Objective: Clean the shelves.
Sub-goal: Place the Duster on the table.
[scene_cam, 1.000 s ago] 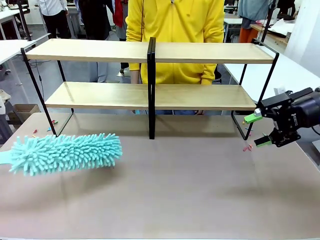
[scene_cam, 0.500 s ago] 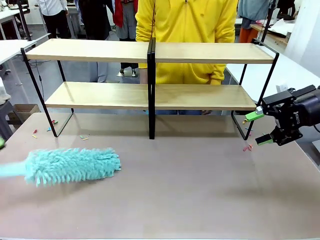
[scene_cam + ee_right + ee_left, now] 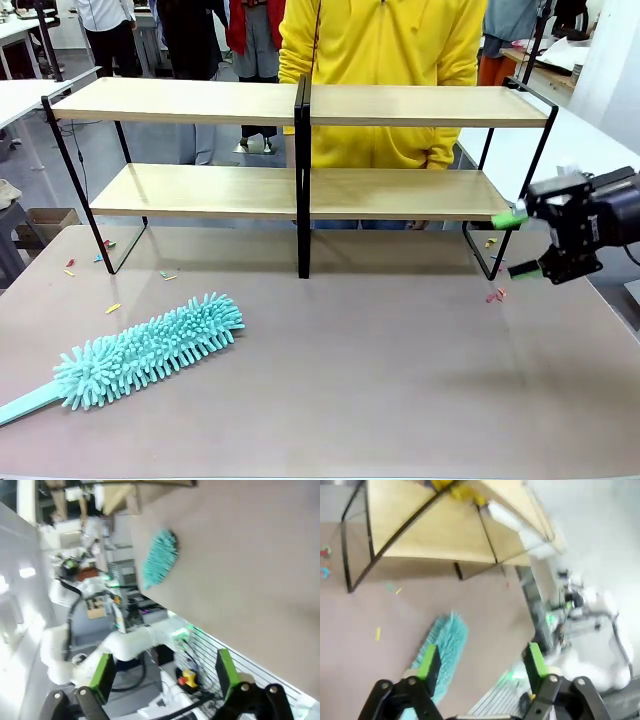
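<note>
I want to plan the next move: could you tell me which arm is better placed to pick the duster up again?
Probably left. The teal duster lies at the table's left edge, below the open left end effector; the right end effector hangs past the shelves' right end.

Right gripper (image 3: 162, 672) with green pads (image 3: 103, 672) set wide apart, nothing between them. Grey-brown worktop (image 3: 240, 570) tilts across upper right. Teal duster (image 3: 159, 560) lies near its edge. Beyond, blurred: white arm (image 3: 125, 642), cables, equipment.
</note>
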Robot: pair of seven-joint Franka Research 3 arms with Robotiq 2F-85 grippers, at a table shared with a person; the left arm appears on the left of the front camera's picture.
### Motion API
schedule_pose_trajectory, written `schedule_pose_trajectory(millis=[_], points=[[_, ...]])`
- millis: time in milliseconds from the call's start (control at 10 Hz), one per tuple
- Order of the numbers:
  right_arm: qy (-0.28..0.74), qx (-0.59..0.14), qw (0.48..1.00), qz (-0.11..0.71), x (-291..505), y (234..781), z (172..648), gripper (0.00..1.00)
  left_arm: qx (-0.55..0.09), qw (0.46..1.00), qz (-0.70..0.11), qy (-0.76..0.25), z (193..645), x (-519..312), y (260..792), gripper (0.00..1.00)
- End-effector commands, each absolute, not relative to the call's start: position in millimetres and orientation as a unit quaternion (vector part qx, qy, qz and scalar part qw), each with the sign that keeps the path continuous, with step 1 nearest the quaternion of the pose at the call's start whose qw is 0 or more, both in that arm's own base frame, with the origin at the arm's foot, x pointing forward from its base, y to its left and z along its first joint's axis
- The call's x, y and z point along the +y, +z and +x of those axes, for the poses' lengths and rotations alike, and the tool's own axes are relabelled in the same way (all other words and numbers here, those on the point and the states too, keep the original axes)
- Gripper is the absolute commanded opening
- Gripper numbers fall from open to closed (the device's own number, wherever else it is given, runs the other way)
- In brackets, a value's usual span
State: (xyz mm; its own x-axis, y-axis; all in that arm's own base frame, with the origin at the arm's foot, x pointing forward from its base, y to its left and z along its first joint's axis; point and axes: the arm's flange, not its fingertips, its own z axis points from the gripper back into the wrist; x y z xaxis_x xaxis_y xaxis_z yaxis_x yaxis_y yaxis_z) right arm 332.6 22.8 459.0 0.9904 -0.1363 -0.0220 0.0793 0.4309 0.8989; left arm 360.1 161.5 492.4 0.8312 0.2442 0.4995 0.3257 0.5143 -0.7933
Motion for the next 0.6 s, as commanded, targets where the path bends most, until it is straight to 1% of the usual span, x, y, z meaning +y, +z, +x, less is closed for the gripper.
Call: schedule_pose_trajectory(millis=[0,100,200,500], points=[[-0.119,-0.031,0.772,0.624,21.9,468.6,332.2,1.0,-0.271,0.76,-0.583,0.091,343.1,121.7,462.4,1.0],[-0.127,-0.033,0.783,0.608,20.4,467.3,332.5,1.0,-0.193,0.759,-0.608,0.13,345.2,115.9,447.2,1.0],[-0.09,-0.028,0.817,0.569,20.6,465.9,334.5,1.0,-0.279,0.8,-0.53,0.038,349.1,148.3,472.4,1.0],[-0.09,-0.028,0.817,0.569,20.6,465.9,334.5,1.0,-0.279,0.8,-0.53,0.038,349.1,148.3,472.4,1.0]])
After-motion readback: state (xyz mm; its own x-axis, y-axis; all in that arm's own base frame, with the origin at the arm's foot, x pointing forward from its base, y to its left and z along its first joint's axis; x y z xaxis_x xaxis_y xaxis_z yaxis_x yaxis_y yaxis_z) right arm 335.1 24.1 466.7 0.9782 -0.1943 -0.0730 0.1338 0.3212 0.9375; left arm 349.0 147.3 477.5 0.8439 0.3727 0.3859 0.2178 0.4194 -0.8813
